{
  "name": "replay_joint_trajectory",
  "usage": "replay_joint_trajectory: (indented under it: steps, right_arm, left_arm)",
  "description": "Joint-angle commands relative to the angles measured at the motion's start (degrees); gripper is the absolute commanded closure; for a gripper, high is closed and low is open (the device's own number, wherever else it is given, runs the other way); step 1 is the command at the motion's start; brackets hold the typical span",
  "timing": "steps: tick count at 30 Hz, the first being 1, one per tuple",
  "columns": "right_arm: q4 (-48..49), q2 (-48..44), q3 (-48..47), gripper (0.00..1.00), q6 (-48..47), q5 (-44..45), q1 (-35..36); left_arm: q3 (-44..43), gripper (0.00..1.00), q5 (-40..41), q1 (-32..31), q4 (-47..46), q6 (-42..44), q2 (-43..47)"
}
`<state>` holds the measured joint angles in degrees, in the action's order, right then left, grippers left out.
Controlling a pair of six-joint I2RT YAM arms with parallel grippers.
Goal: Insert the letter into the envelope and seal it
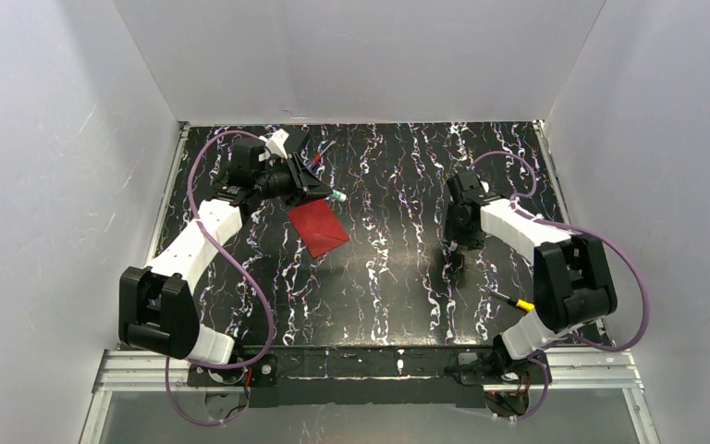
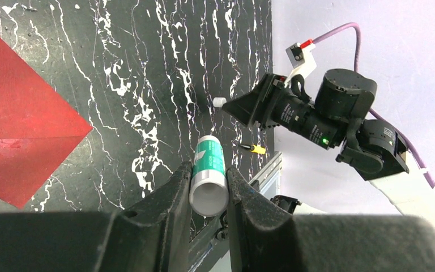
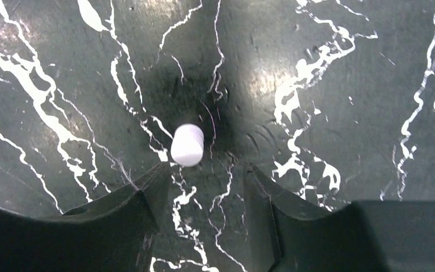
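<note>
Envelope (image 1: 317,227) lies flat on the table (image 1: 397,185), left of centre, just on the near side of my L gripper (image 1: 325,192). It's bright red paper, sharp-cornered, turned diamond-wise, w/ one crease running in from a corner. In the left wrist view the frame edge cuts off its left part. I can't tell if the flap is folded down, nor what's inside. L gripper is clamped on a tube (image 2: 209,156), a smooth white cylinder w/ a teal label, pinched near its blunt end, the rest sticking out over the table. From above its far tip is too small to read. R gripper (image 3: 205,169) points down at the table right of centre, jaws spread, holding nothing. A small white cap (image 3: 187,145), stubby and round, sits on the table just ahead of its fingertips, closer to one finger; can't judge contact. Table is glossy black w/ white marble-like veins. Near the R arm's elbow lies a thin yellow-tipped bit (image 1: 518,302), too small to ID.
</note>
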<state>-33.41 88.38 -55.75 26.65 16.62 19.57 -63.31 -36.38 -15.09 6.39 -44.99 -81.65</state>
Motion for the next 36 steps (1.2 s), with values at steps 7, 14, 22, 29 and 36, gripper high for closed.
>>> replay_joint_trajectory:
  steps: [7,14,22,29,36]
  right_arm:
    - [6.9,4.5,-0.7,0.45,-2.8,-5.3,-1.9]
    - [6.0,7.1,-2.7,0.62,-3.9,-5.8,-2.6]
    - [5.0,5.5,-4.6,0.88,-4.8,-7.4,-2.7]
    - [18.1,-5.3,-6.9,0.9,1.1,-31.3,-2.7]
    - [48.3,-10.4,-5.1,0.89,30.6,-47.0,-1.8]
  left_arm:
    - [-0.9,1.0,1.3,0.4,3.7,2.4,1.1]
    - [-0.4,1.0,1.2,0.4,3.4,2.0,1.0]
    - [-0.3,1.0,0.7,0.4,2.6,1.0,0.9]
    - [0.7,1.0,-5.1,0.0,-12.2,-15.4,-1.4]
    - [-5.7,1.0,-8.2,-0.5,-14.0,-23.5,-3.9]
